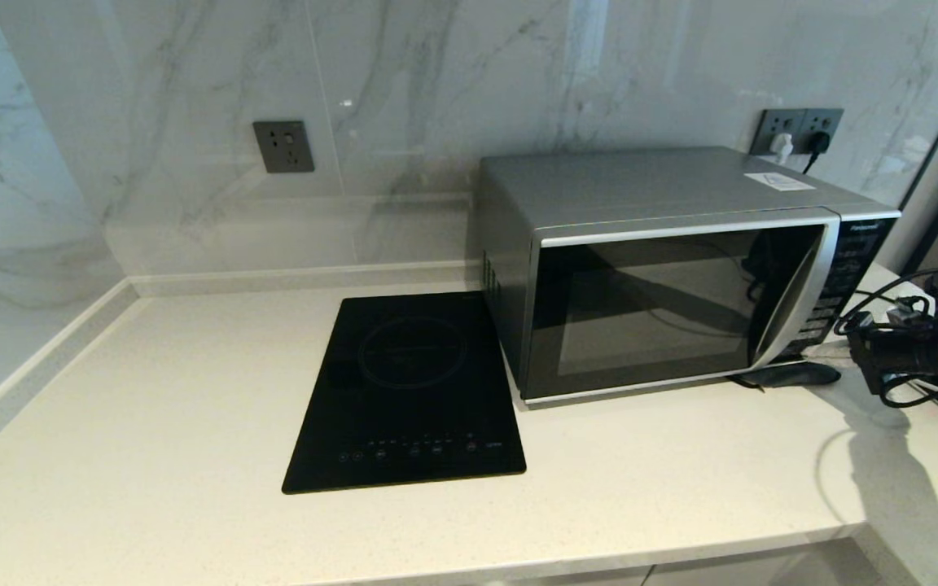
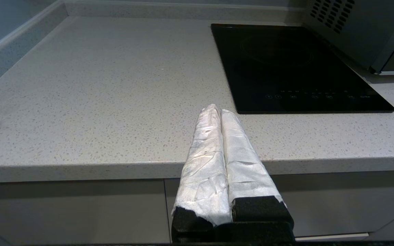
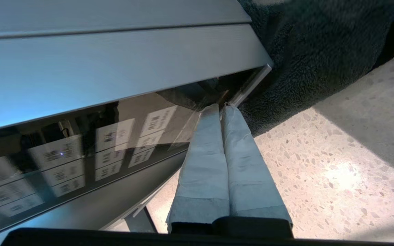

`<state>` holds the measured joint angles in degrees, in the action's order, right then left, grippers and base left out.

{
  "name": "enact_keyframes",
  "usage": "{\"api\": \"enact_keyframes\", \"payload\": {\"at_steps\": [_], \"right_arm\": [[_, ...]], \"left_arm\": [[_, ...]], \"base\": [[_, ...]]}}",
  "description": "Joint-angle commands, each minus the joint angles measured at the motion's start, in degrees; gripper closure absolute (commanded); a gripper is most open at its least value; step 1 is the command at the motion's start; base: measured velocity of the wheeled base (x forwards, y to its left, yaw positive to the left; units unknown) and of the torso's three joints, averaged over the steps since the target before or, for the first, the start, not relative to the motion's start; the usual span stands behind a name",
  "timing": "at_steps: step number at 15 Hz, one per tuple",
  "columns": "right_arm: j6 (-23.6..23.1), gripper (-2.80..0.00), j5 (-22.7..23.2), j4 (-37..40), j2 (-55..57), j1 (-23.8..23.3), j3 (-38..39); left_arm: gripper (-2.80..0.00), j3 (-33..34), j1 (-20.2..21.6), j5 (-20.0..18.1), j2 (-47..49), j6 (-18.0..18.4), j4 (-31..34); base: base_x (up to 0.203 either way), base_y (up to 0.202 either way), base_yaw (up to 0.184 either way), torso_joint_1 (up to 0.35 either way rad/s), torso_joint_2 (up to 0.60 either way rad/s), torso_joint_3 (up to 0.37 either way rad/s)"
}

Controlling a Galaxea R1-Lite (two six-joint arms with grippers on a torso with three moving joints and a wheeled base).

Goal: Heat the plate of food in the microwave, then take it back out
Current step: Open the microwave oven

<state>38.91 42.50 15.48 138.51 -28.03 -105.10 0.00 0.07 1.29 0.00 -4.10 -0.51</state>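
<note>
At the microwave's (image 1: 664, 277) near right corner my right gripper (image 3: 219, 108) pressed in, fingers clenched together on nothing; my left gripper (image 2: 217, 111) hung clenched off the counter's (image 1: 192, 391) near edge

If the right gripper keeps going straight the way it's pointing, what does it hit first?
Most likely the microwave: the right gripper, fingers shut, points at the lower edge of its front beside the button panel, seemingly almost touching. Depth is hard to judge.
</note>
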Motion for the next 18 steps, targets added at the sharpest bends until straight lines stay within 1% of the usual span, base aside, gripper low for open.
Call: {"api": "enact_keyframes", "payload": {"at_steps": [1, 5, 9, 11, 13, 14, 15, 16, 18], "right_arm": [[0.2, 0.0, 0.4, 0.0, -2.0, -0.6, 1.8], [-0.1, 0.0, 0.7, 0.0, -12.3, -4.0, 9.4], [-1.1, 0.0, -1.1, 1.7, -29.5, -7.8, 17.1], [-3.9, 0.0, -3.9, 5.6, -40.4, -8.7, 21.0], [-7.3, 0.0, -6.4, 11.1, -51.8, -8.6, 25.0], [-8.6, 0.0, -7.6, 14.2, -57.8, -7.8, 27.3], [-9.7, 0.0, -9.8, 17.1, -63.6, -6.3, 29.7], [-10.6, 0.0, -13.4, 19.5, -69.0, -3.3, 32.2], [-11.8, 0.0, -23.7, 22.4, -80.1, 6.0, 37.2]], "left_arm": [[0.0, 0.0, 0.0, 0.0, 0.1, 0.0, 0.0], [0.0, 0.0, 0.0, 0.0, 0.1, 0.0, 0.0], [0.0, 0.0, 0.0, 0.0, 0.1, 0.0, 0.0], [0.0, 0.0, 0.0, 0.0, 0.1, 0.0, 0.0], [0.0, 0.0, 0.0, 0.0, 0.1, 0.0, 0.0], [0.0, 0.0, 0.0, 0.0, 0.1, 0.0, 0.0], [0.0, 0.0, 0.0, 0.0, 0.1, 0.0, 0.0], [0.0, 0.0, 0.0, 0.0, 0.1, 0.0, 0.0], [0.0, 0.0, 0.0, 0.0, 0.1, 0.0, 0.0]], "base": [[0.0, 0.0, 0.0, 0.0, 0.0, 0.0], [0.0, 0.0, 0.0, 0.0, 0.0, 0.0], [0.0, 0.0, 0.0, 0.0, 0.0, 0.0], [0.0, 0.0, 0.0, 0.0, 0.0, 0.0], [0.0, 0.0, 0.0, 0.0, 0.0, 0.0], [0.0, 0.0, 0.0, 0.0, 0.0, 0.0], [0.0, 0.0, 0.0, 0.0, 0.0, 0.0], [0.0, 0.0, 0.0, 0.0, 0.0, 0.0], [0.0, 0.0, 0.0, 0.0, 0.0, 0.0]]}}
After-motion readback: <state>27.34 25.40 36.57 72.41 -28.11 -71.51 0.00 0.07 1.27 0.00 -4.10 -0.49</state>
